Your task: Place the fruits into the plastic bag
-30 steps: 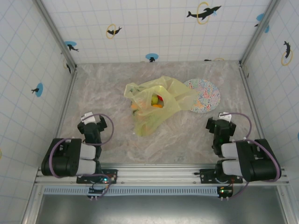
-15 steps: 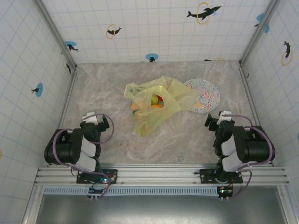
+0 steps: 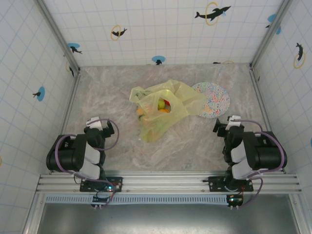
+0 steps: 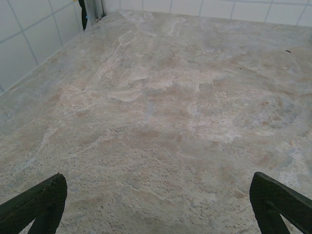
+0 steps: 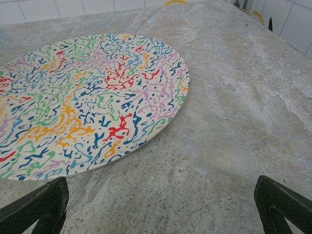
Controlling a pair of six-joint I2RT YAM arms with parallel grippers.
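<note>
The yellow-green plastic bag (image 3: 163, 114) lies crumpled at the table's middle, its mouth facing up. Fruits (image 3: 163, 105) show inside that opening: a yellow-green one, a red one and an orange one (image 3: 165, 110). Another orange shape (image 3: 141, 111) shows through the bag's left side. My left gripper (image 3: 99, 127) rests near the front left, well apart from the bag, open and empty (image 4: 156, 217) over bare marble. My right gripper (image 3: 229, 126) sits at the front right, open and empty (image 5: 158, 217), just short of the plate's near rim.
A round speckled plate (image 3: 212, 100) (image 5: 83, 102) lies flat right of the bag, partly under the bag's edge. Tiled walls and metal corner posts (image 3: 68, 58) close in the marble table (image 3: 190, 141). The arm bases stand on the front rail (image 3: 165, 181).
Early in the second both arms' bulky links swung in over their bases. Since then nothing has moved, and both grippers stay open.
</note>
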